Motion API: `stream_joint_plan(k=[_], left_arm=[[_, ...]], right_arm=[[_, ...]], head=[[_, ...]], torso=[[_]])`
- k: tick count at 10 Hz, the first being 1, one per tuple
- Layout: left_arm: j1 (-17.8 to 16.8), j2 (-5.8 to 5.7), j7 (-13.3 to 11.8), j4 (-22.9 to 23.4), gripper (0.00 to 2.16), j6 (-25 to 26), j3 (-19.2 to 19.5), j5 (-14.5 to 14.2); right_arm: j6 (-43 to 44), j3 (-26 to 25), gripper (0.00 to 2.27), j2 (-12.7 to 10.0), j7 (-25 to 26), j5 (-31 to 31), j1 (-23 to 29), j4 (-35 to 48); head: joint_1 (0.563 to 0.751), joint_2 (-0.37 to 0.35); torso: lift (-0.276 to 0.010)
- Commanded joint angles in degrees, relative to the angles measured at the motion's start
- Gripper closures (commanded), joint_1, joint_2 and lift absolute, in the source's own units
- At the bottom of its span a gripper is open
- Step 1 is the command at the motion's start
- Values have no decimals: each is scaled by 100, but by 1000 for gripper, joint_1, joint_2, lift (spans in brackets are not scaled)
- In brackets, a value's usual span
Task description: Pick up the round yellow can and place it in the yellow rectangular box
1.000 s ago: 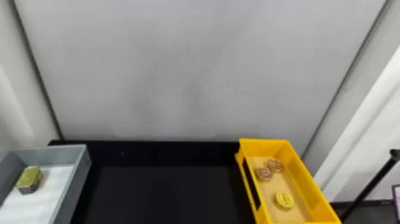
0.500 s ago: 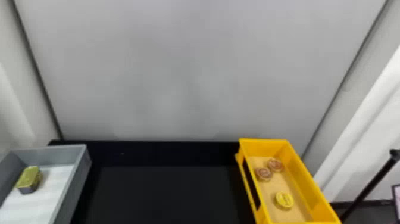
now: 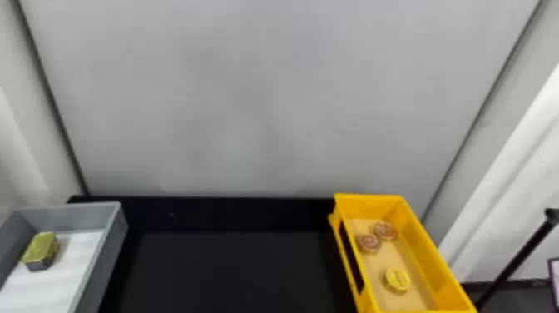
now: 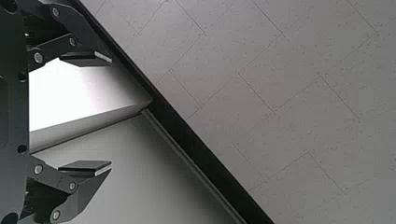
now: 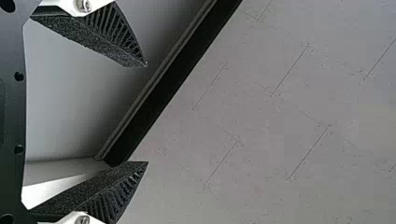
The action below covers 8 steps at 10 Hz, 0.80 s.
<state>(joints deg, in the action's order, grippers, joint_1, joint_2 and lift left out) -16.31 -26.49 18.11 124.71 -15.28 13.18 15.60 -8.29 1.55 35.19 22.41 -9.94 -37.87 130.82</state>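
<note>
On the surface [image 3: 233, 270] with the grey box [image 3: 109, 237], the yellow rectangular box [image 3: 432, 260] has raised walls, which an arm coming too low may bump. The left gripper [image 4: 111, 112] and the right gripper [image 5: 147, 113] have their jaws apart and empty, so nothing can drop now. The yellowish tin [image 3: 40, 249] in the grey box may be taken wrongly for its similar colour, and the round yellow can [image 3: 397, 279], already in the yellow rectangular box, may be disturbed by needless grasp.
</note>
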Motion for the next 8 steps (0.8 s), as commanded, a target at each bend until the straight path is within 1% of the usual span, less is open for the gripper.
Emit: stream_joint_plan(k=[1, 3, 8], left_arm=[[31, -7, 9, 10, 450, -10, 27, 4], [31, -15, 9, 18, 450, -19, 19, 4], [14, -24, 9, 27, 450, -10, 36, 13]], right_arm=[[38, 65, 12, -3, 18, -35, -1, -48], [178, 109, 27, -21, 44, -44, -36, -154], [214, 161, 90, -21, 62, -44, -98, -206]], head=[[563, -169], [563, -169], [563, -169]], torso=[[0], [0], [0]])
